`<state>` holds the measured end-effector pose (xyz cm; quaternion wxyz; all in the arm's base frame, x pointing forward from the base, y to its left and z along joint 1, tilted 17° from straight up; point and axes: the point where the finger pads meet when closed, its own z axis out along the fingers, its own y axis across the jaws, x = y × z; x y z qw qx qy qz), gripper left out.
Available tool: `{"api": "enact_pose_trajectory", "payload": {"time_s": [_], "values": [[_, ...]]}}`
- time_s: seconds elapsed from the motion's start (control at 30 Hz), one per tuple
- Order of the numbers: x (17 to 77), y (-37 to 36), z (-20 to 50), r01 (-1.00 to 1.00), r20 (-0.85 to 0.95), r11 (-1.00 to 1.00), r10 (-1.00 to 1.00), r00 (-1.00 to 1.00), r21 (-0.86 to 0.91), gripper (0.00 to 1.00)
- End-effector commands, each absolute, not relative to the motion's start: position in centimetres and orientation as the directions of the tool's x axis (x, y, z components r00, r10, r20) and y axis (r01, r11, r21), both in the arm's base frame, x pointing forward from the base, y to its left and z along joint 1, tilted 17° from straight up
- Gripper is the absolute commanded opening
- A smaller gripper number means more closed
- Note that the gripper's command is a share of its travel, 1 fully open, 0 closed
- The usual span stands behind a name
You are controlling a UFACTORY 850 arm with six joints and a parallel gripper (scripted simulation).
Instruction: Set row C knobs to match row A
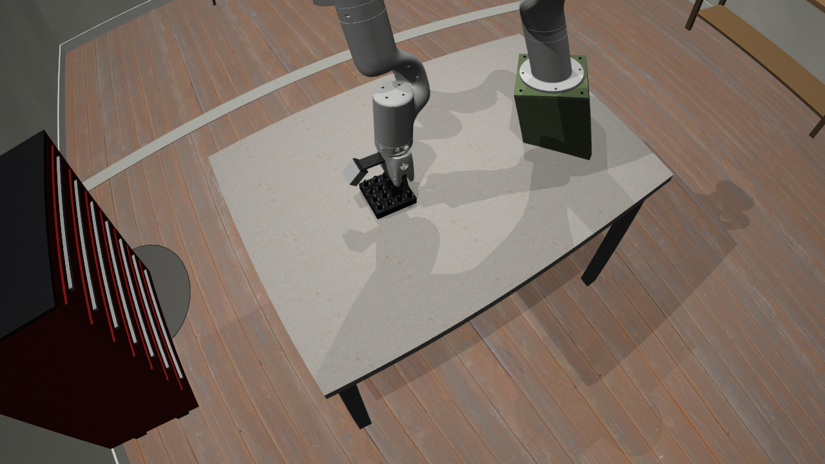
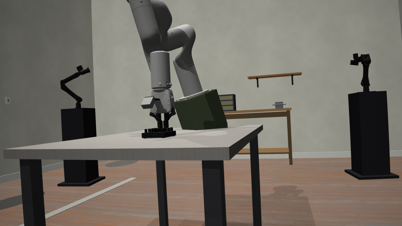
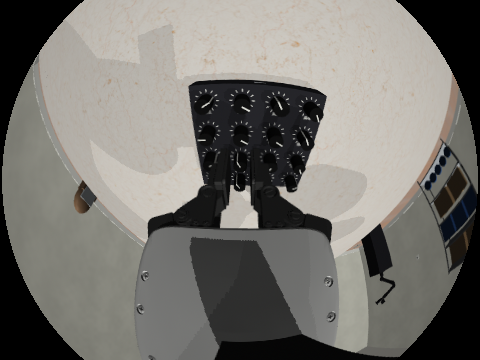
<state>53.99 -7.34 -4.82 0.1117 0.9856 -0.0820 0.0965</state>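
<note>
The black knob box [image 1: 379, 214] [image 2: 153, 135] [image 3: 257, 120] stands on the table. Its top row in the wrist view appears to be row A. There, the first knob [image 3: 205, 103] has its line slanting to the upper right, and the second knob [image 3: 242, 103] points lower right. My gripper [image 2: 163, 124] [image 3: 240, 161] is partly open and points down. Its fingers stand on either side of the second knob [image 3: 240, 162] in the third row, apparently C2, with no clear grip seen. The fingers partly hide that row's first knob [image 3: 209, 160] and the bottom row.
The box stands on the pale table [image 1: 276, 248] [image 2: 112, 144] [image 3: 350, 60]. The arm's green pedestal [image 1: 553, 124] [image 2: 196, 115] stands at the table's far side in the exterior view. A dark red cabinet [image 1: 75, 357] stands beyond the table's left edge in the top view.
</note>
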Motion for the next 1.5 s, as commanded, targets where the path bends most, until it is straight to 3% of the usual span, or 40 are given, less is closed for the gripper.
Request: {"api": "enact_pose_trajectory", "payload": {"time_s": [0.0,0.77,0.8,1.47], "values": [[54.06,-7.34,-4.77,-0.183,0.210,-0.962,-0.140,0.968,0.204,0.19],[54.06,-7.34,-4.77,-0.183,0.210,-0.962,-0.140,0.968,0.204,0.19],[54.06,-7.34,-4.77,-0.183,0.210,-0.962,-0.140,0.968,0.204,0.08],[54.06,-7.34,-4.77,-0.183,0.210,-0.962,-0.140,0.968,0.204,0.08]]}}
